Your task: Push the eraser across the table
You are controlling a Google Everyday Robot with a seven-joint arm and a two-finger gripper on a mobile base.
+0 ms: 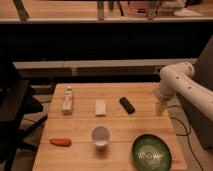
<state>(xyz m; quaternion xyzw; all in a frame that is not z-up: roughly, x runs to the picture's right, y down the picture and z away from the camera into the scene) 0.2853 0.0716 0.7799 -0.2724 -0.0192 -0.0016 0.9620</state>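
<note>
The eraser [127, 105], a small black oblong block, lies at an angle on the light wooden table [80, 131], right of centre toward the far side. My gripper [160, 109] hangs from the white arm [176, 82] at the table's right edge, to the right of the eraser and apart from it. It points down, well above the table top. It touches nothing that I can see.
A white block [100, 107] lies left of the eraser. A small pale bottle [67, 102] stands at the far left. A white cup [100, 136] is at front centre, a green bowl [152, 152] at front right, an orange-red object [61, 142] at front left. A dark chair [15, 107] stands left.
</note>
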